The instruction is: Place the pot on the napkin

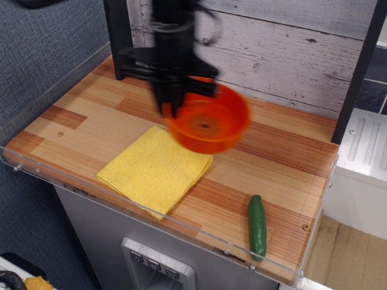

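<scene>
The orange pot [208, 119] hangs in the air, blurred by motion, above the table just past the napkin's far right corner. My gripper [171, 104] is shut on the pot's left rim and holds it up. The pot's grey handle is hidden. The yellow napkin [155, 169] lies flat on the wooden table near the front edge, below and left of the pot.
A green cucumber [257, 226] lies near the front right edge. The wooden table [91, 115] has a clear plastic lip along its front. A black post [118, 36] stands at the back left. The tin can is hidden behind my arm.
</scene>
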